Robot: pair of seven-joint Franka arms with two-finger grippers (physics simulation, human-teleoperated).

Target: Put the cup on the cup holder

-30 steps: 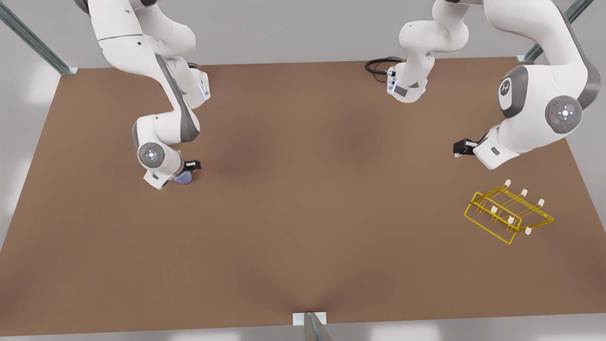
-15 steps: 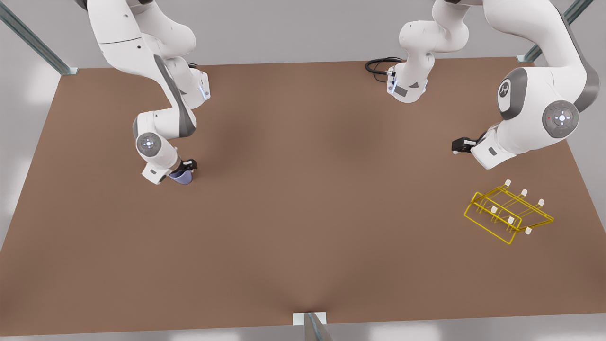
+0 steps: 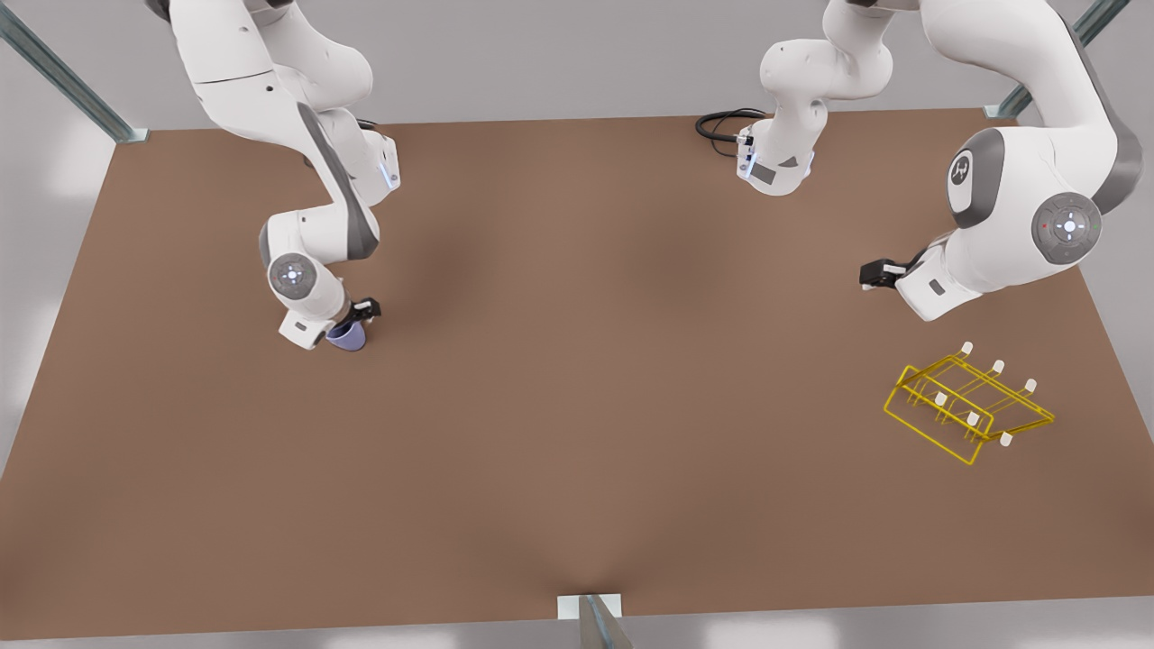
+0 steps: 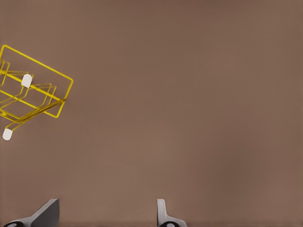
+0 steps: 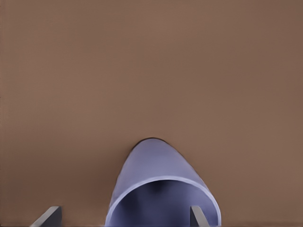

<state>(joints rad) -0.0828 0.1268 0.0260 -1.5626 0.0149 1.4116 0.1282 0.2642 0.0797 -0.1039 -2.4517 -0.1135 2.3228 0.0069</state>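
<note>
Brown and matte, the bench [image 3: 577,433] stretches wide beneath both my arms, with grey wall behind and a black cable [image 3: 721,122] coiled at its far edge.

On the front view's left, my right end effector [image 3: 347,326] is down at the cup [image 3: 348,336]. In my right wrist view the cup [image 5: 161,189] sits between my fingertips [image 5: 47,217], its open mouth turned toward the camera and its body tapering away over the bench. One finger stands clear of its wall and the other sits right at the rim — whether that one touches, I cannot tell. So the fingers are spread, not clamped on it.

On the front view's right, my left end effector [image 3: 873,278] waits above the bench, fingers apart with nothing between them; my left wrist view shows the two fingertips [image 4: 45,215] well separated over bare brown surface. The cup holder [image 3: 969,404] — yellow wire with cream-capped prongs — stands near that arm, toward the front view's lower right, and appears in my left wrist view too [image 4: 28,94]. Cup and cup holder are well apart, on opposite sides of the bench.
</note>
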